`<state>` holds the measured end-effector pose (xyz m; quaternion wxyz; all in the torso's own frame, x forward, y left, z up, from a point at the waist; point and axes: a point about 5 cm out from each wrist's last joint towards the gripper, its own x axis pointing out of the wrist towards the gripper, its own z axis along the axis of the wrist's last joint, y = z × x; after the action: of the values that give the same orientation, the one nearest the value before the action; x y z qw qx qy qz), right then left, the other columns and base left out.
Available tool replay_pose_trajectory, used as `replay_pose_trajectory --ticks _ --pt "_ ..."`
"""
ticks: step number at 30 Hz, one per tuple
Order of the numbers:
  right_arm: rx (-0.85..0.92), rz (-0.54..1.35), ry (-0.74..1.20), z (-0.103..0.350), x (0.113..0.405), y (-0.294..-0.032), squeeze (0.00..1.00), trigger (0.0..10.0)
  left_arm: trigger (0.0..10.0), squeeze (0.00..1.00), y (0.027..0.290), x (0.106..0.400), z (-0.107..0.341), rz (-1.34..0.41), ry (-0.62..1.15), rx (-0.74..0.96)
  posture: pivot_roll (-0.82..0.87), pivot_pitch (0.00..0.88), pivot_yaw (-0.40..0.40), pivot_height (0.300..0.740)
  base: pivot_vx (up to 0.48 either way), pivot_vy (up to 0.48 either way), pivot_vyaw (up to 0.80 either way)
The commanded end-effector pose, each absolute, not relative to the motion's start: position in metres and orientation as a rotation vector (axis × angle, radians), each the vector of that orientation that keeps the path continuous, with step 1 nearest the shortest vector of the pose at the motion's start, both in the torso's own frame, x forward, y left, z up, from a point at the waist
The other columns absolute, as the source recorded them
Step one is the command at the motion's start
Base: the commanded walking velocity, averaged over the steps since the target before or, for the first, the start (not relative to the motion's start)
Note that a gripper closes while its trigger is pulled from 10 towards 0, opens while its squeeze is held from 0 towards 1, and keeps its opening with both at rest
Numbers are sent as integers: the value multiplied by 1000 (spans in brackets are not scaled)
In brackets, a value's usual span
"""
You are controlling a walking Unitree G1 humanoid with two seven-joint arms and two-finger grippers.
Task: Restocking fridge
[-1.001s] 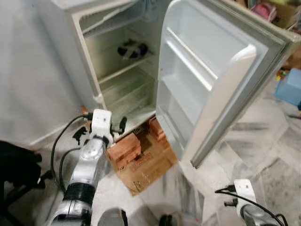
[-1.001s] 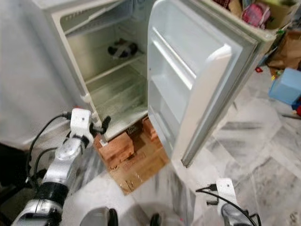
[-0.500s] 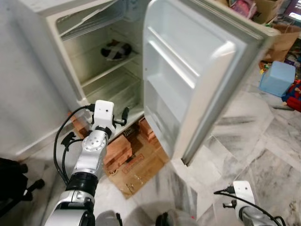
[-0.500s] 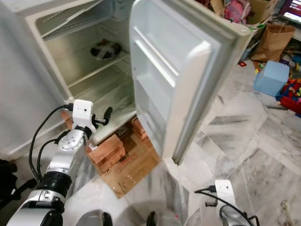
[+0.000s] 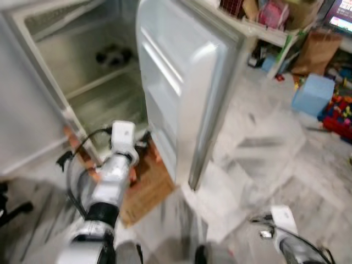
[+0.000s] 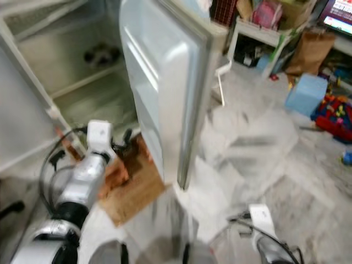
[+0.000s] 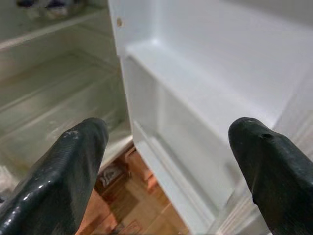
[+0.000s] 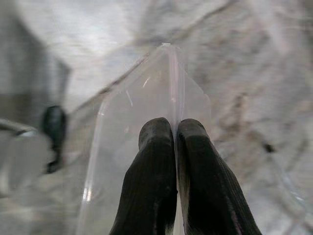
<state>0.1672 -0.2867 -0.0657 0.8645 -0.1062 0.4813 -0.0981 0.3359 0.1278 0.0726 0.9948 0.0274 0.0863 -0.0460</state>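
Clear plastic container (image 8: 146, 132) pinched in the right pincer (image 8: 173, 134); left pincer (image 7: 171, 147) spread (facing fridge door (image 7: 205, 98)).

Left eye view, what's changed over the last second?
Mainly the camera swung right, shifting and blurring everything. The left gripper stays raised and open beside the fridge door; the right gripper hangs low, shut on a clear plastic piece. The dark item remains on its shelf.
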Motion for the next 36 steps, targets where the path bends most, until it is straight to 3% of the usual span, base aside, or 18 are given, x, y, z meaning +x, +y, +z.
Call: replay_pose_trajectory --ticks 1,7,20,24,29,33,36 --pt "-208 -191 1019 -69 165 -281 0 10000 10000 0 153 337 68 24 209 65 -15 74 -37 740 0 0 0" --pt "-210 -187 1017 -69 165 -281 0 10000 10000 0 158 340 69 50 216 64 -14 70 -37 740 279 0 0" --pt "-215 -179 1013 -68 167 -281 0 10000 10000 0 138 346 71 5 207 54 -17 68 -39 740 381 0 0" --pt "-217 -180 1014 -68 166 -281 0 10000 10000 0 129 345 68 -28 230 58 -17 68 -39 740 0 0 0" --pt "-218 -178 1016 -68 166 -281 0 10000 10000 0 114 342 63 -146 264 85 -15 69 -43 740 0 0 0" --pt "-220 -172 1017 -69 166 -280 0 10000 10000 0 71 331 60 -496 252 193 -11 70 -45 740 0 0 0" --pt "-220 -170 1017 -69 166 -280 0 10000 10000 0 62 329 61 -553 236 254 -11 69 -47 740 0 0 0"
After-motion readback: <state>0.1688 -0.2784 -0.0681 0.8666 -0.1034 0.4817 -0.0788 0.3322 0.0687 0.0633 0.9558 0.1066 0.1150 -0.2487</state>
